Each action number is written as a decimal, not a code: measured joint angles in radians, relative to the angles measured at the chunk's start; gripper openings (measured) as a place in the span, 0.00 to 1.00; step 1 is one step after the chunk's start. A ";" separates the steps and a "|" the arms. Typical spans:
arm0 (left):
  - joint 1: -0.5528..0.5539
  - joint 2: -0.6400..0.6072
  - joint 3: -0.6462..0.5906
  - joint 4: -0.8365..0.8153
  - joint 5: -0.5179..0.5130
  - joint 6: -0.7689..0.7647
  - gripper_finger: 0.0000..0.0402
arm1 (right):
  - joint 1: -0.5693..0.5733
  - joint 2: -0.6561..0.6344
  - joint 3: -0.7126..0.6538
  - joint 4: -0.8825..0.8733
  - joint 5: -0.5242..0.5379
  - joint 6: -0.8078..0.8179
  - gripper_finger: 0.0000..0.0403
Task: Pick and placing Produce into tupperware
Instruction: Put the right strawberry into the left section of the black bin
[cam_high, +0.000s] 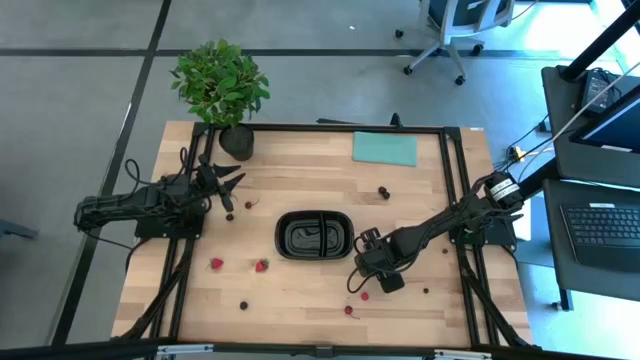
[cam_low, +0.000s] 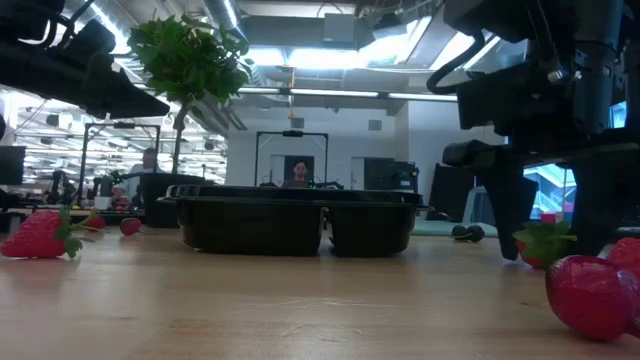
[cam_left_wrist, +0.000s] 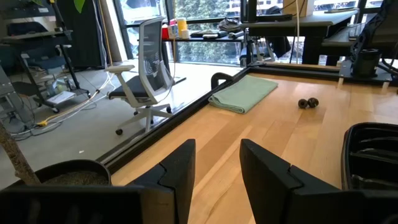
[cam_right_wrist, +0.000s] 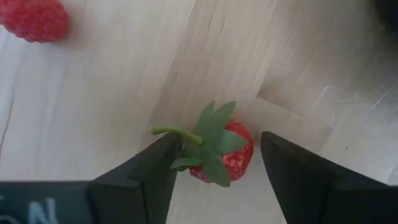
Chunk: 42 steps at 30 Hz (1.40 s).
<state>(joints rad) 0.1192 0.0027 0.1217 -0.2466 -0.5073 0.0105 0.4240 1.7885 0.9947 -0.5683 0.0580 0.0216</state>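
Produce lay scattered over the worktop (cam_high: 300, 290) around the tupperware (cam_high: 314, 234), which sat near the middle with both compartments holding no fruit that could be seen. Beside the tupperware on the left arm's side lay two strawberries (cam_high: 261, 265), with a dark berry (cam_high: 243, 305) nearer the front edge. A pair of dark berries (cam_high: 384, 191) lay beyond the tupperware, toward the teal cloth (cam_high: 384, 148) at the back edge. A potted plant (cam_high: 222, 88) stood at the back corner on the left arm's side.

The right gripper (cam_high: 362, 283) was down at the worktop just beside the tupperware's front corner on the right arm's side. Its fingers (cam_right_wrist: 146, 177) stood apart on either side of a strawberry (cam_right_wrist: 221, 152) with a green top; one finger looked to be touching the leaves, the other (cam_right_wrist: 305, 180) stood clear of the fruit. Another red berry (cam_right_wrist: 34, 18) lay close by, and a cherry with a stem lay nearer the front edge.

The left gripper (cam_high: 232, 187) waited well away from the tupperware, near the plant pot, its fingers (cam_left_wrist: 180, 174) a narrow gap apart and holding nothing.
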 joint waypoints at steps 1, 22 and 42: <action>0.000 0.000 0.000 0.000 0.000 0.000 0.30 | -0.001 0.000 0.000 0.001 0.000 0.000 0.56; 0.000 0.000 0.000 0.000 0.000 0.000 0.30 | -0.001 -0.003 -0.002 0.009 0.016 0.085 0.38; 0.000 0.000 0.000 0.000 0.000 0.000 0.30 | -0.003 -0.002 0.002 0.010 0.031 0.105 0.36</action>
<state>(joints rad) 0.1195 0.0025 0.1218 -0.2466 -0.5073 0.0105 0.4213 1.7863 0.9963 -0.5585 0.0895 0.1264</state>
